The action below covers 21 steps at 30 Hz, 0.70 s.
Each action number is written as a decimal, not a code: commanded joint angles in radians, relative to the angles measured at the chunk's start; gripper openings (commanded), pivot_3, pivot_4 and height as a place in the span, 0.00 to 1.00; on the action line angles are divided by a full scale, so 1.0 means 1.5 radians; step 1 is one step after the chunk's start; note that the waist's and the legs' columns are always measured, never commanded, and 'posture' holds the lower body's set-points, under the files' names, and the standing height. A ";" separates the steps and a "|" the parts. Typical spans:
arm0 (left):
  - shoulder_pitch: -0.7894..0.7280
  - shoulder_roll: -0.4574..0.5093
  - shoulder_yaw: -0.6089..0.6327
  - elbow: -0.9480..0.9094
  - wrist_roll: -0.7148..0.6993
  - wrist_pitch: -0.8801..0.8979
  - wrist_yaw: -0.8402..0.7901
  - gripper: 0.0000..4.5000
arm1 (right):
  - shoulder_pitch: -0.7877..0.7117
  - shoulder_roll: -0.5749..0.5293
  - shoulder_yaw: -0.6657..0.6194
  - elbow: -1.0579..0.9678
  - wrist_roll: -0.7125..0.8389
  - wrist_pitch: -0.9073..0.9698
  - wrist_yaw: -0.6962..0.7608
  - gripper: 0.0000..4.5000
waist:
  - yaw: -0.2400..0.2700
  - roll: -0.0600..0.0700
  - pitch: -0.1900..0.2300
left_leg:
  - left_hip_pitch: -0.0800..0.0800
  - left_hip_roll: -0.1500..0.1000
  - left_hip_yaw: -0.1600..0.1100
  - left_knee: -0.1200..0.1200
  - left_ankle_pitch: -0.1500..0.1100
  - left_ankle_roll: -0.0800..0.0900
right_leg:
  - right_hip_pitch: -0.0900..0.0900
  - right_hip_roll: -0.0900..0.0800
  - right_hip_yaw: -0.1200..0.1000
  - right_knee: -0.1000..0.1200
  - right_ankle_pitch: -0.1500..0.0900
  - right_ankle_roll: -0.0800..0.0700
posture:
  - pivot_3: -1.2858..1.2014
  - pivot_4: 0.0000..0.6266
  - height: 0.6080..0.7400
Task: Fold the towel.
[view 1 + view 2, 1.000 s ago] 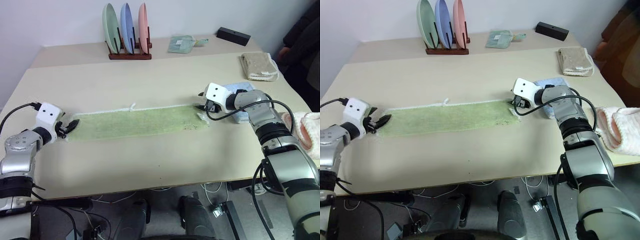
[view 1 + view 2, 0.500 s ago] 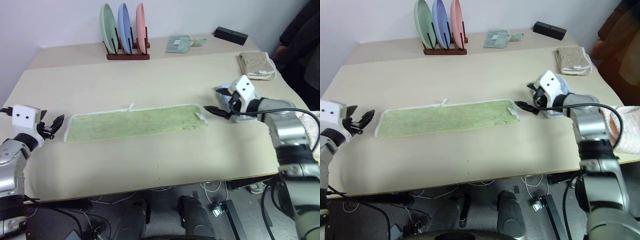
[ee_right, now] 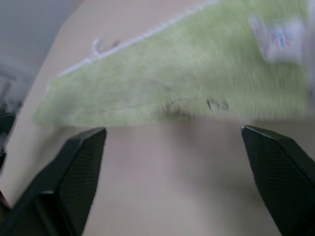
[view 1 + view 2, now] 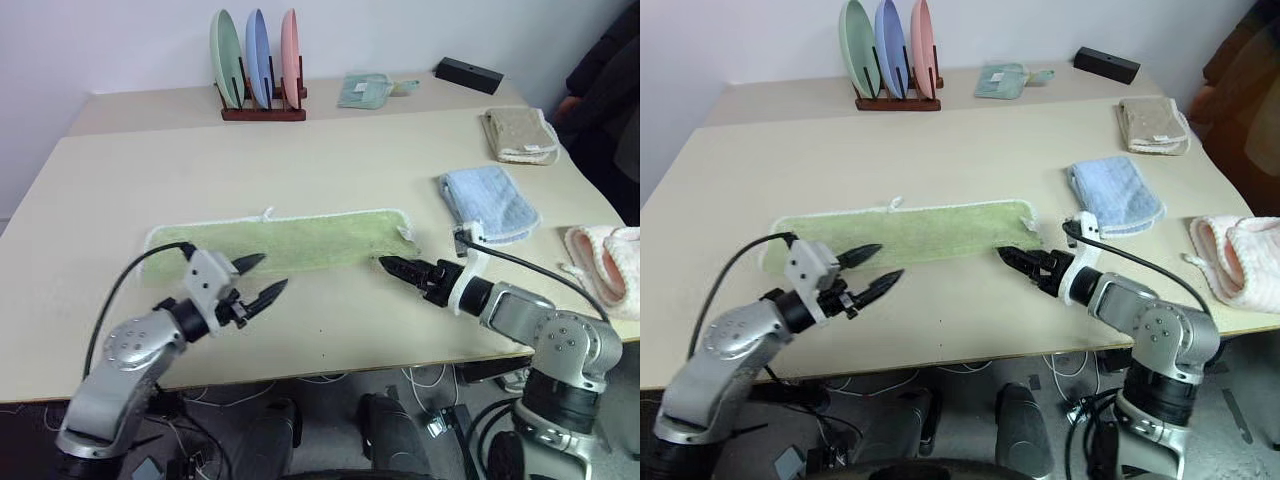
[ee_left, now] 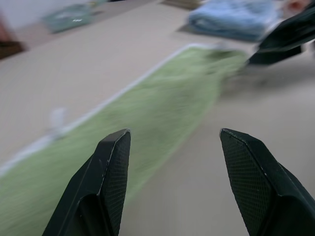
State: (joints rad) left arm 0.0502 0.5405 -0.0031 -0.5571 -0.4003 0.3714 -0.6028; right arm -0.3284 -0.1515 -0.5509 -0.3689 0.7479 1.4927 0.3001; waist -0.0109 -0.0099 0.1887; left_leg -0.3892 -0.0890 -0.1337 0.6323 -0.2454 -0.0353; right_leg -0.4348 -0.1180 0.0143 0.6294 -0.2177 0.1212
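**Both arms have left the towel ends and come to its near side**

A second ago each gripper was at one short end of the towel (image 4: 280,240). Now both have let go and moved to the near long edge. The towel lies flat on the table (image 4: 330,160) as a long narrow strip, near the table's centre, with its white loop on the far edge and its tag at the 3 o'clock end.

The left gripper (image 4: 258,279) is at about 7 o'clock from the towel's middle, just above the near edge. Its two fingers are moderately apart and hold nothing. The right gripper (image 4: 400,267) is at about 4 o'clock, just beside the towel's near right corner. In its wrist view the fingers (image 3: 280,167) stand very wide, wider than a second ago, and they are empty too.

The folded blue towel (image 4: 488,203), hidden behind the right arm before, is now visible at 3 o'clock, apart from the green one.

I think the lengthwise fold is finished and smoothed, and the arms are preparing the next fold. The strip itself has not shifted.
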 commanded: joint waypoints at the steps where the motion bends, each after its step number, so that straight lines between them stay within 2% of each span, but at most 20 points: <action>1: -0.007 -0.007 -0.022 -0.040 -0.001 0.011 0.004 0.65 | -0.047 0.069 -0.089 -0.032 -0.010 0.073 -0.086 0.98 | -0.001 0.000 0.000 | 0.000 0.000 0.000 0.000 0.000 0.000 | 0.000 0.000 0.000 0.000 0.000 0.000 | 0.52 0.24 1.00; 6: -0.010 -0.010 -0.030 -0.045 -0.004 0.018 0.002 0.65 | -0.127 0.138 -0.169 0.016 -0.061 0.076 -0.177 0.98 | -0.002 0.001 -0.001 | 0.000 0.000 0.001 0.000 0.000 0.000 | 0.000 0.000 0.000 0.000 0.000 0.000 | 0.52 0.24 1.00; 9: -0.014 -0.011 -0.030 -0.041 -0.001 0.018 0.004 0.65 | -0.165 0.162 -0.184 0.085 -0.102 0.000 -0.232 0.98 | -0.002 0.001 -0.001 | 0.001 0.000 0.002 0.000 0.000 0.000 | 0.000 0.000 0.000 0.000 0.000 0.000 | 0.52 0.24 1.00; 12: -0.014 -0.014 -0.032 -0.042 0.003 0.018 0.008 0.65 | -0.177 0.164 -0.172 0.120 -0.117 -0.055 -0.256 0.80 | -0.002 0.001 -0.001 | 0.002 0.000 0.002 0.000 0.000 0.000 | 0.002 0.000 0.000 0.000 0.000 0.000 | 0.52 0.24 1.00; 17: 0.000 -0.018 -0.038 -0.050 0.009 0.014 0.016 0.65 | -0.189 0.167 -0.180 0.130 -0.088 -0.082 -0.273 0.21 | -0.003 0.001 -0.001 | 0.003 0.000 0.002 0.000 0.000 0.000 | 0.003 0.000 0.000 0.000 0.000 0.000 | 0.52 0.24 1.00; 19: 0.003 -0.023 -0.044 -0.050 0.012 0.013 0.019 0.65 | -0.189 0.156 -0.178 0.122 -0.079 -0.088 -0.276 0.01 | -0.004 0.001 -0.001 | 0.003 0.000 0.002 -0.001 0.000 0.000 | 0.003 0.000 0.000 0.000 0.000 0.000 | 0.52 0.24 1.00; 21: 0.005 -0.027 -0.048 -0.051 0.016 0.012 0.021 0.65 | -0.187 0.140 -0.175 0.109 -0.069 -0.089 -0.272 0.01 | -0.002 0.001 -0.001 | 0.003 0.000 0.002 -0.001 0.000 0.000 | 0.003 0.000 0.000 0.000 0.000 0.000 | 0.52 0.24 1.00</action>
State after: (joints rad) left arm 0.0560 0.5012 -0.0670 -0.5944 -0.3814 0.4053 -0.5758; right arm -0.6060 0.0828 -0.8047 -0.1675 0.6158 1.3764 -0.1086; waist -0.0138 -0.0085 0.1867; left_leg -0.3849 -0.0892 -0.1307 0.6315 -0.2456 -0.0346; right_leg -0.4305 -0.1177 0.0137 0.6286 -0.2180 0.1214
